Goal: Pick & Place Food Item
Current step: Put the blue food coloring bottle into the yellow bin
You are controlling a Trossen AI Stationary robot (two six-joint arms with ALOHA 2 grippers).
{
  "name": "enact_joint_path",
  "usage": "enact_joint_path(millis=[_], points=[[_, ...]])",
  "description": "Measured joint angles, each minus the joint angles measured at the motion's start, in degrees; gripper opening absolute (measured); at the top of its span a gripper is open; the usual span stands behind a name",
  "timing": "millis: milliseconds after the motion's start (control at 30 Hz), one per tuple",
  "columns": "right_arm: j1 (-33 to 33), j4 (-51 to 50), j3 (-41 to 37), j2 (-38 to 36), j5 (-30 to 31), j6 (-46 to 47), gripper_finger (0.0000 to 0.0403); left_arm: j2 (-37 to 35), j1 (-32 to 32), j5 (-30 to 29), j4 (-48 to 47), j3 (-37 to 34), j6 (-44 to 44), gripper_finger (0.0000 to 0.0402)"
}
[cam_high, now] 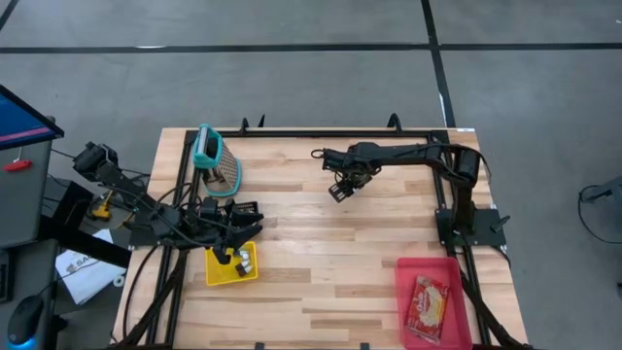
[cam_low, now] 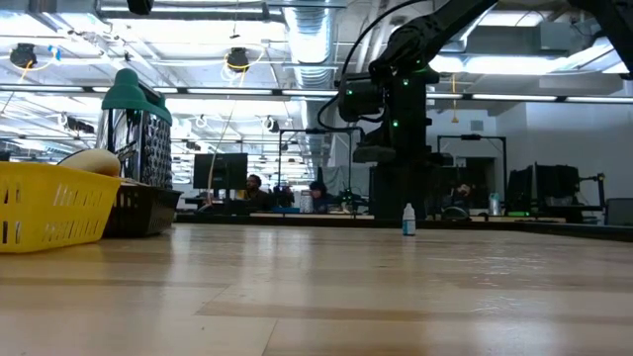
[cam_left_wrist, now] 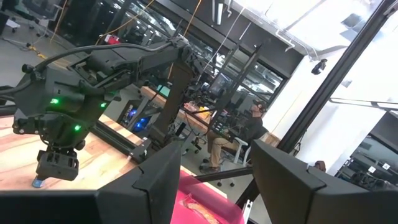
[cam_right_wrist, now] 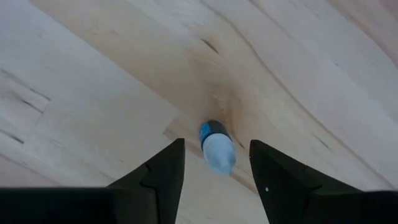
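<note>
Looking straight down past my right gripper (cam_right_wrist: 216,177), I am seeing a small bottle (cam_right_wrist: 217,146) with a white cap standing on the table (cam_right_wrist: 93,74), directly below the gap between the two fingers. Those fingers are spread wider than the bottle and are not touching it (nothing is gripped). From above, that gripper (cam_high: 338,189) is hanging over the far middle of the boards, pointing down. At table height, the bottle (cam_low: 408,220) is sitting upright under the dark arm, apart from everything else.

My left gripper (cam_left_wrist: 214,180) is parked near the yellow basket (cam_high: 231,264) at the table's left side, aimed across at the other arm, its fingers standing partly apart with nothing between them. A pale rounded item (cam_low: 91,160) is lying in that basket. A grater (cam_high: 219,161) with a teal handle is resting just beyond it.

At the near right corner, a red tray (cam_high: 432,301) is holding a packaged snack (cam_high: 429,303).
</note>
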Motion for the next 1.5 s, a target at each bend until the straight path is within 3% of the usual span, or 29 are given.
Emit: enact_joint_path(millis=[1133, 1500], points=[[0.0, -0.2, 0.0, 0.0, -0.2, -1.5, 0.0113, 0.0, 0.0, -0.5, 0.3, 0.0, 0.0, 0.0191], [0.0, -0.2, 0.0, -0.1, -0.2, -1.5, 0.0061, 0.0, 0.0, -0.5, 0.7, 0.0, 0.0, 0.0191]])
